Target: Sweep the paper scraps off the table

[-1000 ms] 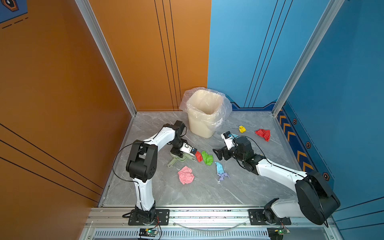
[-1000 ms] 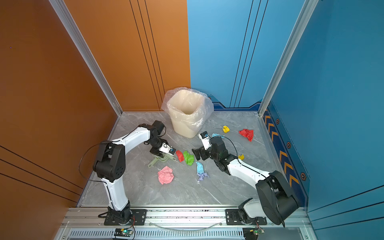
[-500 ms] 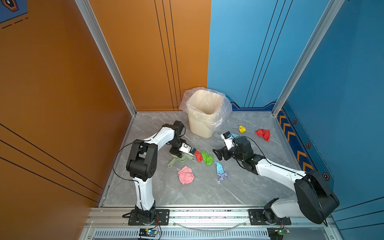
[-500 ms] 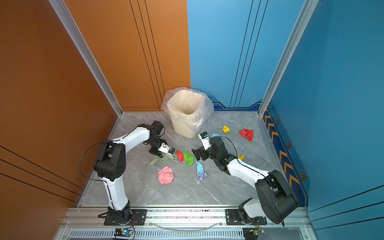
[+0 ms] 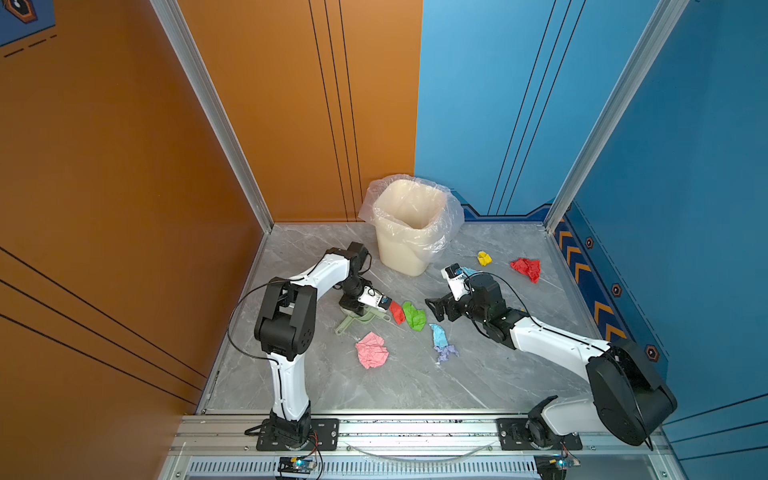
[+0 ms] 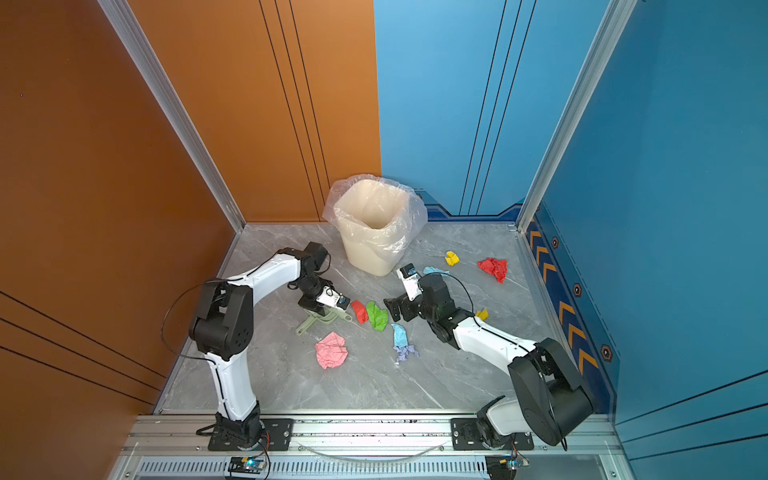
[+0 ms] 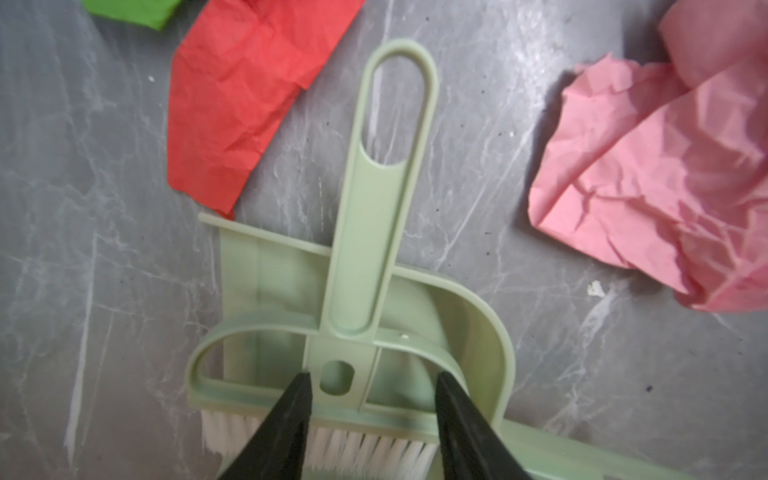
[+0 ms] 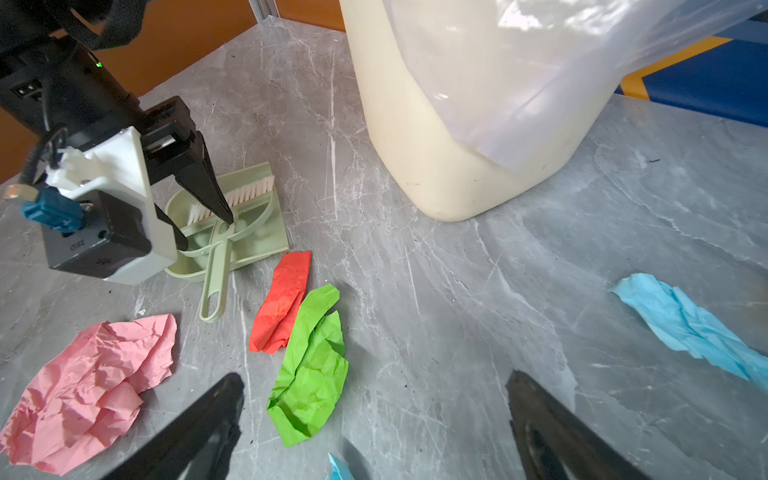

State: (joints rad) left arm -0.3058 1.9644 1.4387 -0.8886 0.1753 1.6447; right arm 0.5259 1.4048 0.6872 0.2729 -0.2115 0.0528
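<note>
In both top views, scraps [image 5: 372, 350] are lying on the table [image 5: 415, 386], most nearer than the bin [image 5: 399, 253], two far right. Left wrist: the left tool [image 7: 372, 374] is straddling the brush [image 7: 365, 232] handle, jaws apart. Right wrist: the right tool [image 8: 376, 376] is hovering, spread wide, near the green scrap [image 8: 311, 365].

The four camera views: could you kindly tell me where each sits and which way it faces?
Both top views: high over the front rail, looking down on the table; both arms show whole.
Left wrist: above the left gripper, facing down on the brush and dustpan; only its fingertips show.
Right wrist: low behind the right gripper, facing the bin; its fingertips and the left gripper show.
Shared: both wrist views show the red scrap.
</note>
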